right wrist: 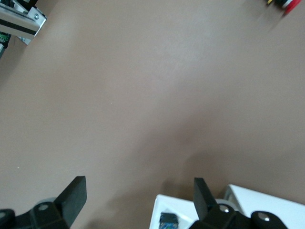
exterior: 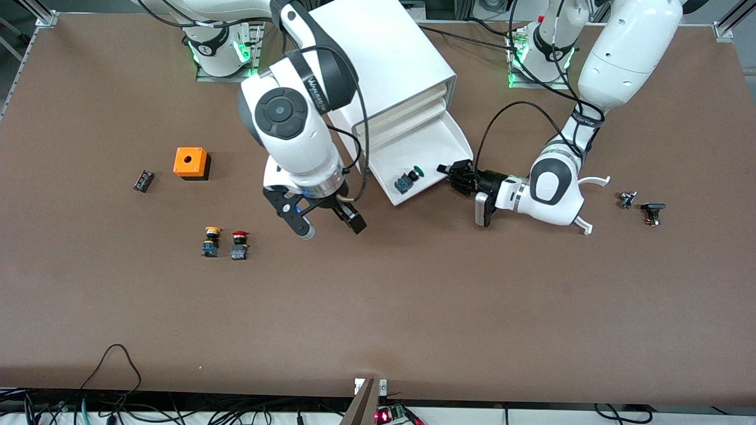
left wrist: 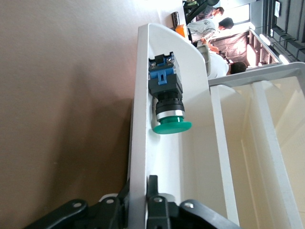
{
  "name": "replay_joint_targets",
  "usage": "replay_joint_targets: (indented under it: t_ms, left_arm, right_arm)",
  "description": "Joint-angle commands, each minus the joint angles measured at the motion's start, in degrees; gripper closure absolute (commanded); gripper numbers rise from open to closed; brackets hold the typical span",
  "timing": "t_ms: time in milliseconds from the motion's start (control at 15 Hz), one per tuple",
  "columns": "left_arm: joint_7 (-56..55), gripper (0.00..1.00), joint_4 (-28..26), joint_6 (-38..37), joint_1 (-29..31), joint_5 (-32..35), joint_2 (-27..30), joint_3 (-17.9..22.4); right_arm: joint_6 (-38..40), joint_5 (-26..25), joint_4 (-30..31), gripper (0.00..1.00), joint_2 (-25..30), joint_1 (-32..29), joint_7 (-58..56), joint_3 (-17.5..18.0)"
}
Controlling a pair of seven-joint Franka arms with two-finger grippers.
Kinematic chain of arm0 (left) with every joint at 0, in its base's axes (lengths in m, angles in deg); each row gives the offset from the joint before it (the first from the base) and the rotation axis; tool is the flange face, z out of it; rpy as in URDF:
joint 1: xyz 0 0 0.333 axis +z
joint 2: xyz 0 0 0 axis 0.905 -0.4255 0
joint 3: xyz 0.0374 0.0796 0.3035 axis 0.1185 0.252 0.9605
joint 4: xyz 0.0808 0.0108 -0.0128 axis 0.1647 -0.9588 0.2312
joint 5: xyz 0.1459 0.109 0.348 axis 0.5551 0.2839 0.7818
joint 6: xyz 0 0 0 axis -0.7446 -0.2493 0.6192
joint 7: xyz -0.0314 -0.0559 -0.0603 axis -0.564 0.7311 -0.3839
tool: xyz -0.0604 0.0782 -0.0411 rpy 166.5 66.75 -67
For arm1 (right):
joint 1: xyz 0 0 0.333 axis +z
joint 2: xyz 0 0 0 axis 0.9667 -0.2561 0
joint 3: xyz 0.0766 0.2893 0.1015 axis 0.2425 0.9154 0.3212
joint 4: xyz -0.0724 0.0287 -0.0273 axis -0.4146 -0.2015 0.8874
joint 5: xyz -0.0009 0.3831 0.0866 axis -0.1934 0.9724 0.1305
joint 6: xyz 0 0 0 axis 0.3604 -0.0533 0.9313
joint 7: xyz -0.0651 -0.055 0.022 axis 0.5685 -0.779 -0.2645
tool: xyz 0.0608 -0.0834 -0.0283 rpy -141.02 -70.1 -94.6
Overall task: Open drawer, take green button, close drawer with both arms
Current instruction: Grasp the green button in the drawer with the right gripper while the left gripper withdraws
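The drawer, lowest of the white cabinet, stands pulled out. The green-capped button lies on its side inside, just inside the front wall. My left gripper is shut on the drawer's front wall at the end toward the left arm. In the left wrist view the wall runs between the gripper's fingers, with the button beside it. My right gripper is open and empty over the table beside the drawer's other front corner. The right wrist view shows this gripper, that corner and the button's blue base.
A yellow-capped button and a red-capped button lie toward the right arm's end, nearer the camera. An orange box and a small dark part lie farther along. Two small parts lie toward the left arm's end.
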Motion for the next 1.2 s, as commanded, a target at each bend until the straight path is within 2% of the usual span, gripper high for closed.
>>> replay_joint_targets:
  t_ms: [0, 200, 333, 600, 800, 1133]
  left_arm:
    - [0.16, 0.0, 2.16, -1.66, 0.33, 2.56, -0.39, 0.27]
    - [-7.8, 0.0, 6.8, -9.2, 0.42, 9.13, 0.4, 2.37]
    - [-15.27, 0.0, 12.42, -16.32, 0.51, 15.28, 1.19, 3.96]
    - [-25.22, 0.0, 21.22, -28.72, 1.47, 22.94, 1.55, 5.99]
    - [-34.26, 0.0, 25.27, -33.48, 1.56, 28.13, 3.47, 5.99]
    - [-48.86, 0.0, 32.74, -39.2, 0.51, 39.55, 7.43, 4.58]
  right_arm:
    - [-1.93, 1.0, -2.61, 0.01, -2.8, 2.05, 5.44, -0.57]
    - [-3.17, 0.82, -2.52, 0.01, -4.21, 3.89, 11.06, -0.57]
    - [-3.26, 0.65, -2.52, 0.01, -5.26, 5.39, 14.84, -0.57]
    - [-4.05, 0.03, -2.08, 0.01, -7.55, 8.46, 18.81, -0.66]
    - [-4.57, -2.51, -0.42, 0.01, -9.04, 10.49, 20.22, -0.66]
    - [-10.28, -4.0, 4.15, 0.01, -9.49, 13.3, 21.8, -0.66]
